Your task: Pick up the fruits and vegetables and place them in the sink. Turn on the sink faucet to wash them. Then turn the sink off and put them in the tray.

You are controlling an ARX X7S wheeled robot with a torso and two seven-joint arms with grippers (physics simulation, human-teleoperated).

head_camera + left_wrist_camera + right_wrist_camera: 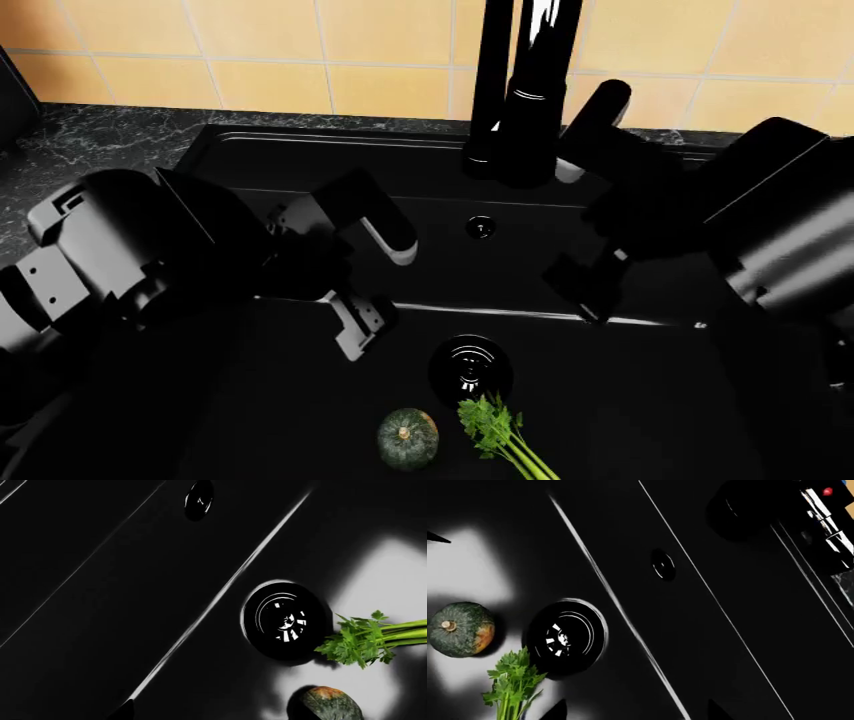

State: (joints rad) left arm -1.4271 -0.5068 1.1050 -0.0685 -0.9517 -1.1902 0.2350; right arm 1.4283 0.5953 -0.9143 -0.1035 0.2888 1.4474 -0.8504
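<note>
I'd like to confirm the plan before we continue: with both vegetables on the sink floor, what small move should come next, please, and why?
Probably raise the right gripper toward the faucet lever, for washing. The squash and celery already lie in the sink beside the drain, no water shows, and both grippers hang empty, the left gripper included.

kitchen: sink (267, 160), tiled wall (267, 50)

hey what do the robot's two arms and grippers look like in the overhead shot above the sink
Both arms are glossy black with bulky, rounded housings. The left arm shows lighter grey panel edges and a few small round holes near its outer end. The left gripper has flat black fingers with pale grey-white tips. The right arm is a large smooth black shell; the right gripper looks all black and blends into the sink. No cables are visible.
</note>
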